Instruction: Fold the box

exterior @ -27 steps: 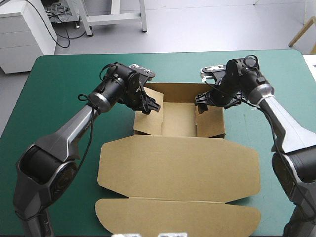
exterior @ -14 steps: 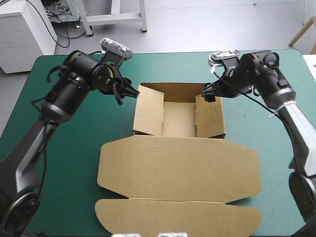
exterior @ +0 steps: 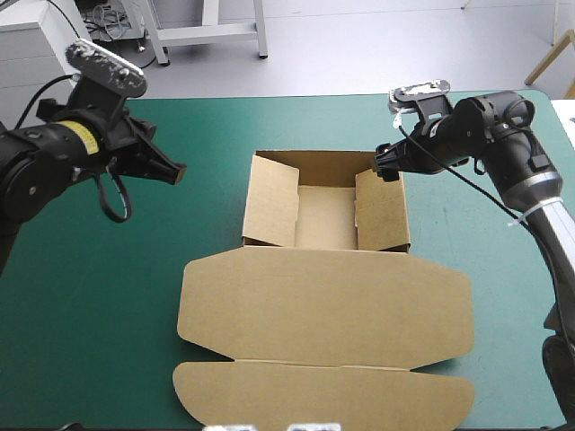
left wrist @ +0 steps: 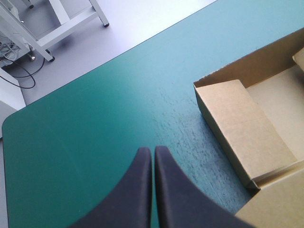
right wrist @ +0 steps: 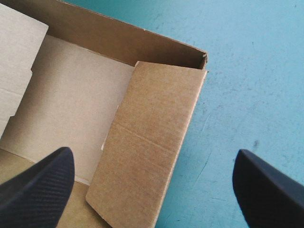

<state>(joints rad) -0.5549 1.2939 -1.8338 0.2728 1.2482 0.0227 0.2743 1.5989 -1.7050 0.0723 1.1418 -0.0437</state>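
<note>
The left end effector (exterior: 171, 171) has backed off to the counter's (exterior: 108, 296) far left, pinched together and empty. The right end effector (exterior: 384, 166), spread wide and empty, hovers at the far right corner of the brown box (exterior: 325, 287). Mid-counter, its released side flaps (exterior: 272, 202) lean inward, so tucking likely remains.

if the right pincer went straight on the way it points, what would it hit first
Probably the box: its right side flap lies straight ahead of the open right pincer, in line with the gap. How far off it is, I can't tell.
</note>
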